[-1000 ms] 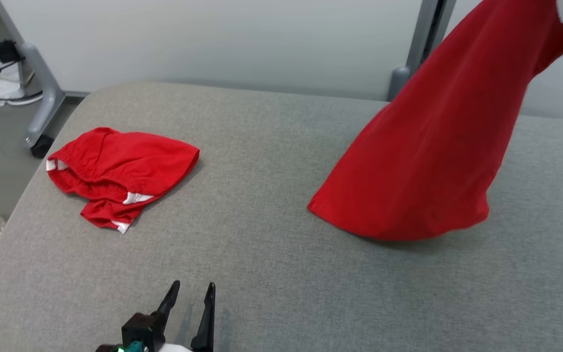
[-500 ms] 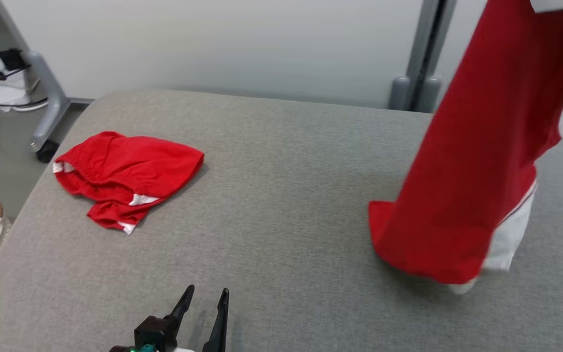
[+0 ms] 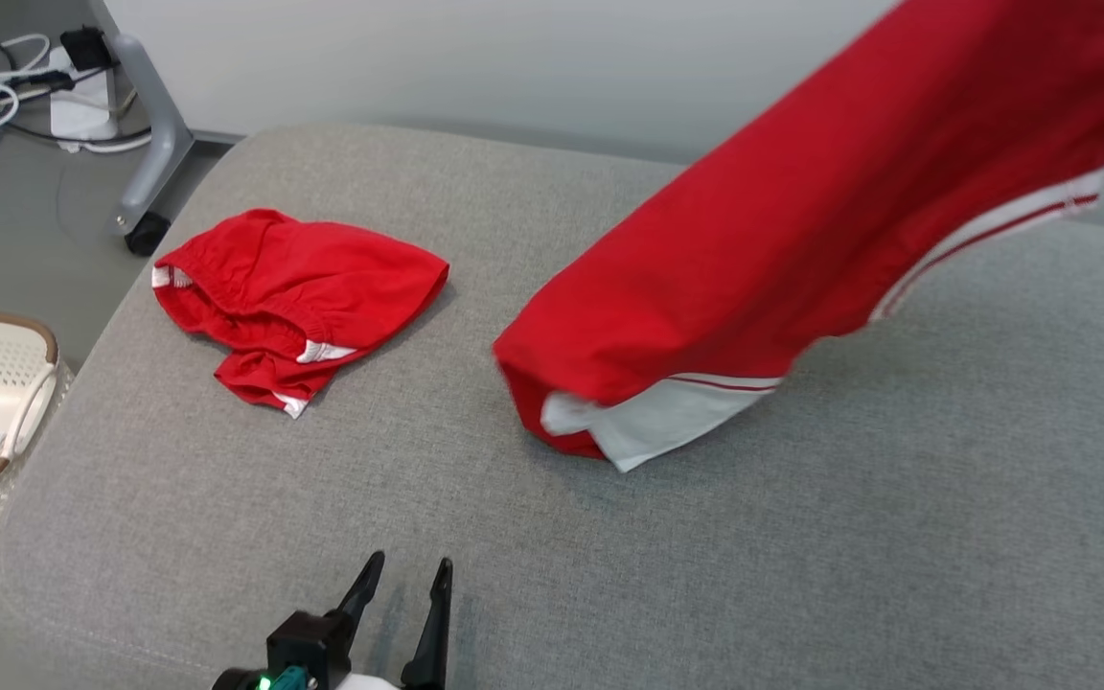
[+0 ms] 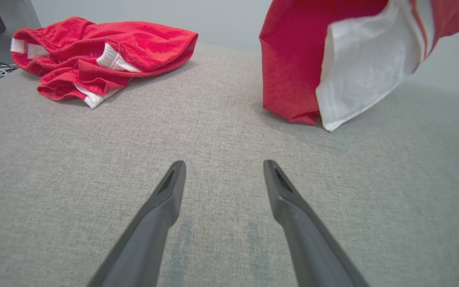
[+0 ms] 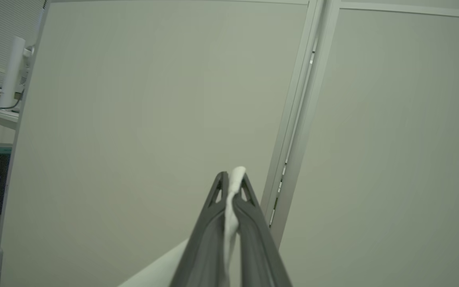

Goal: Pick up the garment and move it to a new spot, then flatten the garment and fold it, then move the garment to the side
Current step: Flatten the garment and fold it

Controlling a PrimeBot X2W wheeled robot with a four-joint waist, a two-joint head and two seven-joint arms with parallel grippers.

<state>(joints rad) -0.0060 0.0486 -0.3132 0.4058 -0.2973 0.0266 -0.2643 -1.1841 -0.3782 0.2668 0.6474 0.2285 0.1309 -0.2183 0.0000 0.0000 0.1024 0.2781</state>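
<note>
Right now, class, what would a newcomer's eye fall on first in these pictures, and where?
The large red garment with a white side panel hangs from the upper right, slanting down to the grey fabric surface; the right hand is clamped on its white edge. A crumpled pair of red shorts with white trim lies at the left, and the open left hand is at the front.

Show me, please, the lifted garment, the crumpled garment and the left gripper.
lifted garment (image 3: 801, 240): head view, on its red middle.
crumpled garment (image 3: 322, 278): head view, on its upper red fold.
left gripper (image 4: 223, 163): left wrist view, midway between its open fingertips.
</note>
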